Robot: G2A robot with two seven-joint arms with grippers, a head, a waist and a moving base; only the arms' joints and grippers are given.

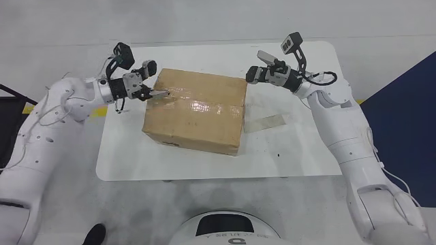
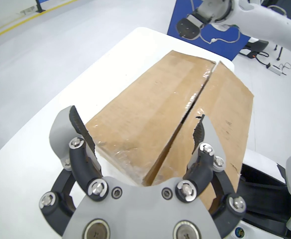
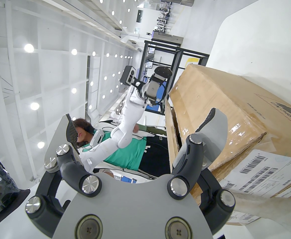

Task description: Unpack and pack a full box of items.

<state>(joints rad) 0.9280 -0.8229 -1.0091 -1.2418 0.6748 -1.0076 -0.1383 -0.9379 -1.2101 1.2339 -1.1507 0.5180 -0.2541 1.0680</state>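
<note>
white table (image 1: 122, 156) | cardboard box (image 1: 197, 109) at centre | flat paper slip (image 1: 264, 124) just beside the box

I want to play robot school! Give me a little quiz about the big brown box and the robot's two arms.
1. True or false: the brown cardboard box on the white table has its top flaps standing wide open.
2. Which part of the box carries the white barcode label? A: the top. B: the end facing the right jaws. C: the end facing the left jaws.
3. Fill in: the left jaws, at the box's centre seam, are ____ (open or shut).
Key: 1 false, the flaps lie folded down. 2 B. 3 open.
</note>
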